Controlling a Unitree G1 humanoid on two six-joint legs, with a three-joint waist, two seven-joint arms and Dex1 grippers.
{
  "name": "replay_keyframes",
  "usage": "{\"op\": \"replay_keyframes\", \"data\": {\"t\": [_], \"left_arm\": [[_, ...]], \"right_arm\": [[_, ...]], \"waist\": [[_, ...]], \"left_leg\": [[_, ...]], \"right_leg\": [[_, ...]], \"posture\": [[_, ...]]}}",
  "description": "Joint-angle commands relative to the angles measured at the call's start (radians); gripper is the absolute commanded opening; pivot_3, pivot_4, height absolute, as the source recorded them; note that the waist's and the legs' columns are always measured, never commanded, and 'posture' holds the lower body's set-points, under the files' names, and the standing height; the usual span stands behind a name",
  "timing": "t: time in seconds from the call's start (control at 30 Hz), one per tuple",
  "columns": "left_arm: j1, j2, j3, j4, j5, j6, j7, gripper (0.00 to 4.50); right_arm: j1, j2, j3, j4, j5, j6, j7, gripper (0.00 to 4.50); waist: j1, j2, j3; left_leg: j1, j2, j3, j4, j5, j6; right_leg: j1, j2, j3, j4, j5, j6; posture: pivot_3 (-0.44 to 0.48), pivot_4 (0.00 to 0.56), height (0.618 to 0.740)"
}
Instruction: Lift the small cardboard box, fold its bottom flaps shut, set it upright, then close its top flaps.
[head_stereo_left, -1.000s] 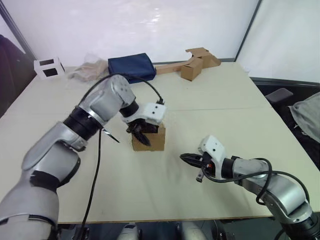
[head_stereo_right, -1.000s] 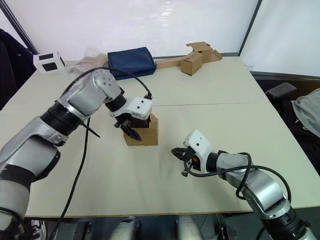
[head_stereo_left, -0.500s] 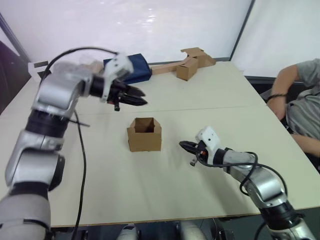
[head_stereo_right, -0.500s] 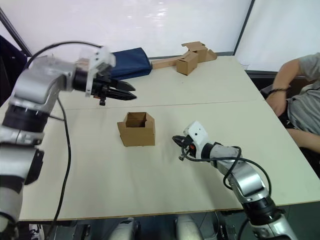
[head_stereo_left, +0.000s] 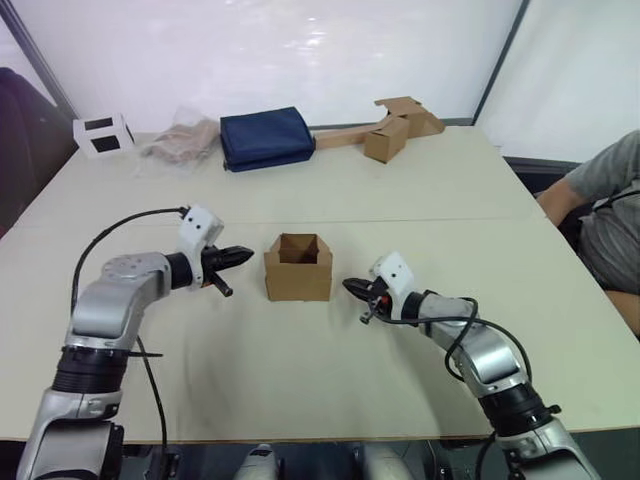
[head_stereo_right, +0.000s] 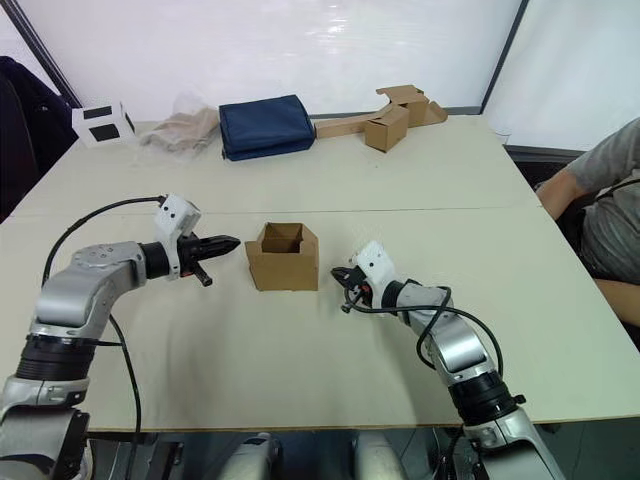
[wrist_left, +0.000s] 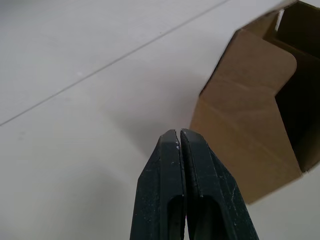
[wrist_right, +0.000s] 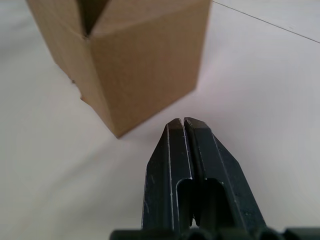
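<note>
Currently, the small cardboard box (head_stereo_left: 298, 267) is flanked by the left gripper (head_stereo_left: 243, 255) and right gripper (head_stereo_left: 350, 287), both pressed together, empty.

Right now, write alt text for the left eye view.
A small plain brown cardboard box stands upright and open-topped on a pale table. The left gripper and right gripper, both shut, point at it from either side without touching.

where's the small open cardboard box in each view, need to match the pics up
Left eye view: small cardboard box, mid-table, top open, between both tools.
Right eye view: same box, slightly left of centre.
Left wrist view: its corner and open top, beyond the shut left tool.
Right wrist view: its lower corner, beyond the shut right tool.
Shared landmark: table seam line.
</note>
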Motion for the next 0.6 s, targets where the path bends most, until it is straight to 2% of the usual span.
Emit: {"op": "replay_keyframes", "data": {"t": [0.03,0.27,0.5,0.6], "left_arm": [[0.012,-0.020,-0.069,0.035,0.045,-0.062,0.004,0.07],[0.035,-0.054,-0.120,0.032,0.047,-0.085,-0.017,0.07],[0.111,-0.068,-0.124,-0.066,0.005,-0.037,-0.042,0.07],[0.139,-0.065,-0.120,-0.098,-0.005,-0.022,-0.044,0.07]], "right_arm": [[-0.044,0.030,0.022,0.056,-0.038,-0.066,0.019,0.00],[-0.069,0.042,0.002,0.076,-0.017,-0.084,0.076,0.00],[0.037,-0.039,0.005,-0.089,0.010,0.005,0.166,0.00],[0.082,-0.059,-0.020,-0.144,0.024,0.046,0.161,0.00]], "waist": [[0.000,0.000,0.000],[0.001,0.000,0.000],[0.002,0.000,0.000],[0.002,0.000,0.000]], "left_leg": [[0.000,0.000,0.000,0.000,0.000,-0.001],[0.000,0.000,0.000,0.000,0.000,-0.001],[0.000,0.000,0.000,0.000,-0.001,0.001],[0.000,0.000,0.000,0.000,-0.001,0.001]], "right_leg": [[0.000,0.000,0.000,0.000,0.000,0.000],[0.000,0.000,0.000,0.000,0.000,0.000],[0.000,0.000,0.000,0.000,0.000,0.000],[0.000,0.000,0.000,0.000,0.000,0.000]], "posture": [[0.000,0.150,0.740],[0.000,0.150,0.740],[0.000,0.150,0.740],[0.000,0.150,0.740]]}}
